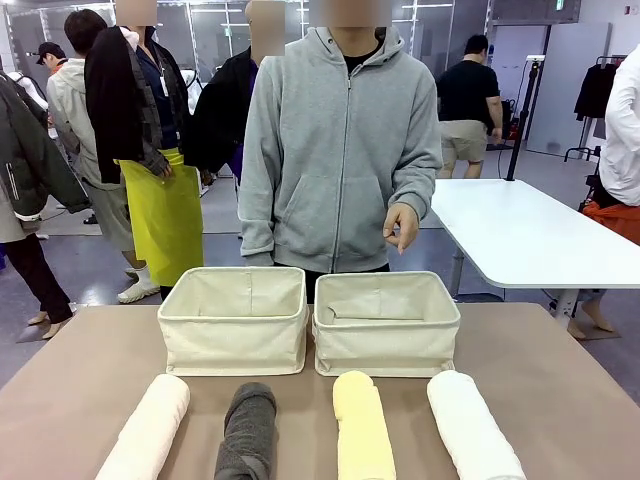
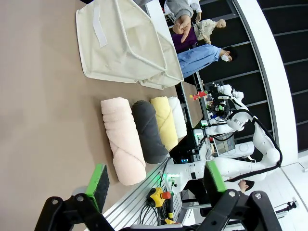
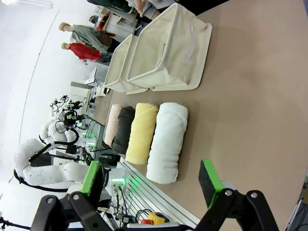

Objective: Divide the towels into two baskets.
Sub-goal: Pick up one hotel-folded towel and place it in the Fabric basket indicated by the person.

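Four towels (image 1: 250,425) in row before two baskets (image 1: 233,345) (side by side); person's hand (image 1: 401,226) points down.

4 rolled towels lie parallel before me: pink-cream (image 1: 148,428), dark grey (image 1: 247,430), yellow (image 1: 362,425), white (image 1: 470,425); 2 cream baskets, left (image 1: 232,340) and right (image 1: 385,350), stand side by side behind.

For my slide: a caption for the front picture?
Four rolled towels lined up before two cream baskets; a person's hand points down.

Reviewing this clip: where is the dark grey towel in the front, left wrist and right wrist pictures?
Front view: dark grey towel at the bottom edge, left of centre, second roll from the left.
Left wrist view: near the centre, second roll from the left.
Right wrist view: left of centre, second roll from the left.
Shared landmark: the pale yellow towel is the next roll along.
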Robot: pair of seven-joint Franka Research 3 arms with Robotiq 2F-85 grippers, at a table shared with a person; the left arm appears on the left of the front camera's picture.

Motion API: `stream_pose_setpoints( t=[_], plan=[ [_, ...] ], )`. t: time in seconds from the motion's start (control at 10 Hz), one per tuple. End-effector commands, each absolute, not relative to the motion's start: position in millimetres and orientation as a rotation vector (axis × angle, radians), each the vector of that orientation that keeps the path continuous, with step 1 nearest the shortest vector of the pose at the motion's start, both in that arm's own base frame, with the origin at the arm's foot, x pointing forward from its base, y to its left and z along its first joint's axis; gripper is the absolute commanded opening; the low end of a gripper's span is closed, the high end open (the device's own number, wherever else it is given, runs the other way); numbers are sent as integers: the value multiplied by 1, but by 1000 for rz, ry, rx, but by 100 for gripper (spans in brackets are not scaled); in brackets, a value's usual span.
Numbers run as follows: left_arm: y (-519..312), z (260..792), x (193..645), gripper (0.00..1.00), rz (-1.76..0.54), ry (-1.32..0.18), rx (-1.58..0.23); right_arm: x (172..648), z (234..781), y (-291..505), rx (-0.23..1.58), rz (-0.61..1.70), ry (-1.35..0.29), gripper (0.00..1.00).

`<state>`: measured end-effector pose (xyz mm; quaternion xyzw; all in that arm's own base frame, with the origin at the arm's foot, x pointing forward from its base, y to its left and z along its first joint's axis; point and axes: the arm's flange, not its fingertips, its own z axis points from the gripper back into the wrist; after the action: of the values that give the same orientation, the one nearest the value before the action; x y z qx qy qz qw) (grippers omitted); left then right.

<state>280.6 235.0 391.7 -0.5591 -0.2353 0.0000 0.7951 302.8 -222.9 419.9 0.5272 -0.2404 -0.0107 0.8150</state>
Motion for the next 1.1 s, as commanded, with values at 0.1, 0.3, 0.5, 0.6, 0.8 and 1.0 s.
stream_pose_setpoints(
  t=[0.1, 0.3, 0.5, 0.6, 0.8, 1.0],
  plan=[
    [236, 394, 278, 100, 3, -515, -1207, 302, 421, -223, 1135, -21, -521, 100],
    [236, 394, 278, 100, 3, -515, -1207, 302, 421, -223, 1135, -21, -521, 100],
    [236, 394, 278, 100, 3, -515, -1207, 287, 445, -212, 1028, 115, -452, 100],
    [236, 394, 278, 100, 3, -515, -1207, 292, 459, -185, 981, 182, -374, 100],
    [236, 394, 278, 100, 3, -515, -1207, 313, 471, -122, 851, 297, -232, 100],
    [236, 394, 278, 100, 3, -515, -1207, 334, 469, -66, 749, 332, -127, 100]
  ],
)
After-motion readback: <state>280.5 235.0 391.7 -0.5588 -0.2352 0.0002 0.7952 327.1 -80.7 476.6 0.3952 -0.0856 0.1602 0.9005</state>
